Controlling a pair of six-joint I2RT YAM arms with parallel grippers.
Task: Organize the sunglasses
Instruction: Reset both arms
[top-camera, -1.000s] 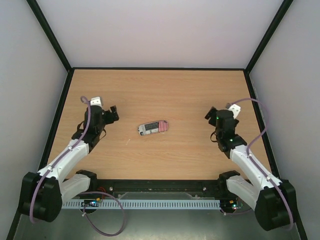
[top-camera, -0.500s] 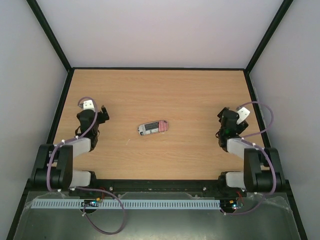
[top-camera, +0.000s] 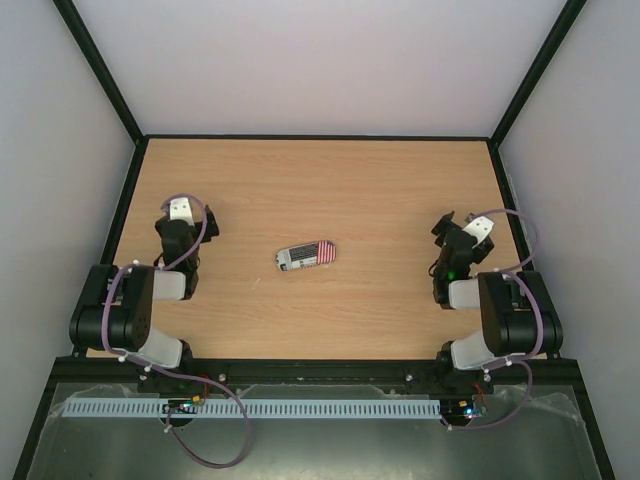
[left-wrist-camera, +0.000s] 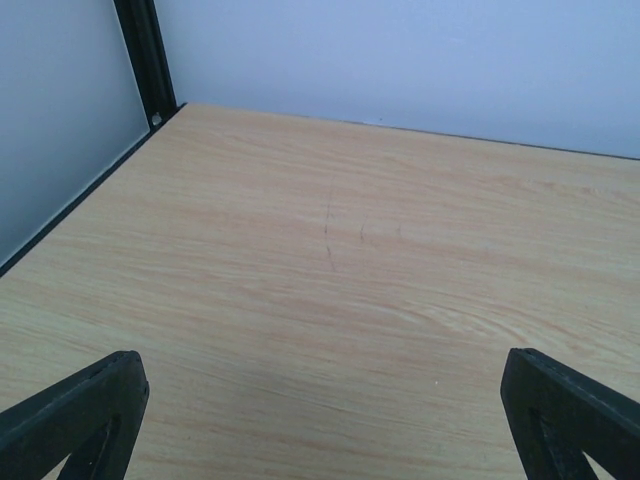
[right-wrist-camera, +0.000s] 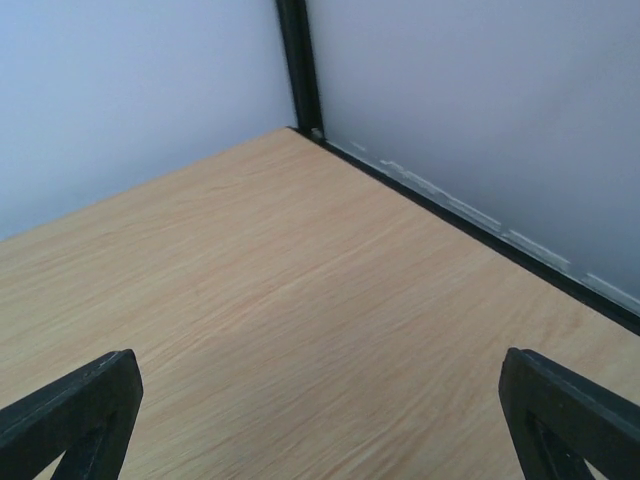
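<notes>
- Top external view: I can't find the red-orange wire-framed sunglasses in any view. They may be inside the oblong American-flag-patterned case (top-camera: 306, 255) at the middle of the light wooden table (top-camera: 380, 190).
- The case's long axis runs left-right, and the left gripper (top-camera: 203, 222) looks nearer.
- The left gripper and the right gripper (top-camera: 446, 226) both gape wide, holding nothing.

Overhead view; wrist cameras low over tabletop (left-wrist-camera: 330, 300).
</notes>
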